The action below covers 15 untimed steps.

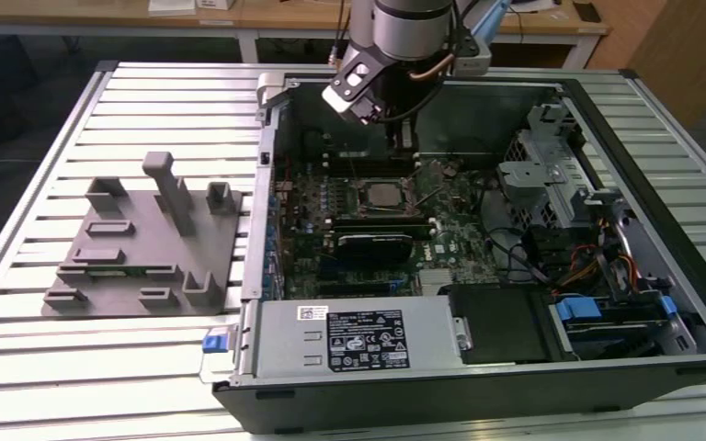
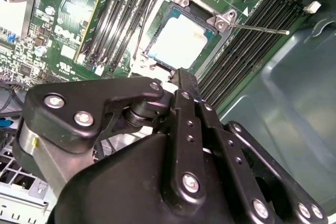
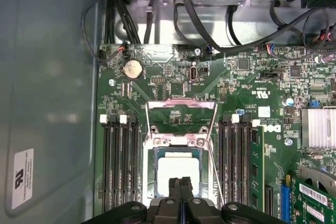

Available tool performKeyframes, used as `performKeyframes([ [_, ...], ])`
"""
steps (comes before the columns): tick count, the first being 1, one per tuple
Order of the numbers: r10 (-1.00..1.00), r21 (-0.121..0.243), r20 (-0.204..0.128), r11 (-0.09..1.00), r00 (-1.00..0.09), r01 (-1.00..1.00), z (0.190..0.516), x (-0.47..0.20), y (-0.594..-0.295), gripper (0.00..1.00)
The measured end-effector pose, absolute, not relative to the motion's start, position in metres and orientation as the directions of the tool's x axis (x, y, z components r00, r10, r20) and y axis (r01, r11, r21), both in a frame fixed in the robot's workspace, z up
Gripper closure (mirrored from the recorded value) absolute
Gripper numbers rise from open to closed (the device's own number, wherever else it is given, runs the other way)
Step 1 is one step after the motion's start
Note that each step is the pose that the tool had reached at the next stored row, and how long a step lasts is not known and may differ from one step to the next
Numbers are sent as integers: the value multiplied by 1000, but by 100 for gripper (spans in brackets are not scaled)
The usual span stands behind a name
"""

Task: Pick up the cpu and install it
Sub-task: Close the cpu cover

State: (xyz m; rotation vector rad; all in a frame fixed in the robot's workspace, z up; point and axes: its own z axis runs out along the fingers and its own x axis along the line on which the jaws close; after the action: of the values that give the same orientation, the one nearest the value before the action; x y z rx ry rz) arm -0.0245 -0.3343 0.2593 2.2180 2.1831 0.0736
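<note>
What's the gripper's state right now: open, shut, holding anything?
Gripper: shut, fingertips together, holding nothing; the cpu lies in the socket.

1. The cpu (image 1: 384, 193): small, flat, square chip with a shiny, pale silver-grey metal top.
2. Pose: lying level, metal top upward.
3. Location: seated within the socket (image 3: 178, 141), whose hinged metal frame is raised open.

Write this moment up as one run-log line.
cpu: lying in socket | gripper: shut, empty, directly over cpu | load plate: open | contact with cpu: cannot tell
</note>
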Motion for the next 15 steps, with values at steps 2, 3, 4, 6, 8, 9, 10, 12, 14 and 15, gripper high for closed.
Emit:
performKeyframes([
  [2, 1000, 54, 14, -16, 15, 998, 259, -24, -334, 89],
  [3, 1000, 54, 14, -16, 15, 998, 259, -23, -333, 89],
  [4, 1000, 54, 14, -16, 15, 998, 259, -22, -333, 89],
  [6, 1000, 53, 13, -16, 16, 998, 259, -21, -332, 89],
  [8, 1000, 53, 13, -16, 16, 998, 259, -18, -332, 89],
  [9, 1000, 53, 13, -16, 16, 998, 259, -17, -331, 89],
  [10, 1000, 53, 13, -16, 16, 998, 259, -15, -331, 89],
  [12, 1000, 52, 13, -16, 16, 998, 259, -11, -330, 89],
  [14, 1000, 52, 13, -16, 15, 999, 259, -7, -329, 89],
  [15, 1000, 52, 13, -16, 16, 999, 259, -5, -329, 89],
])
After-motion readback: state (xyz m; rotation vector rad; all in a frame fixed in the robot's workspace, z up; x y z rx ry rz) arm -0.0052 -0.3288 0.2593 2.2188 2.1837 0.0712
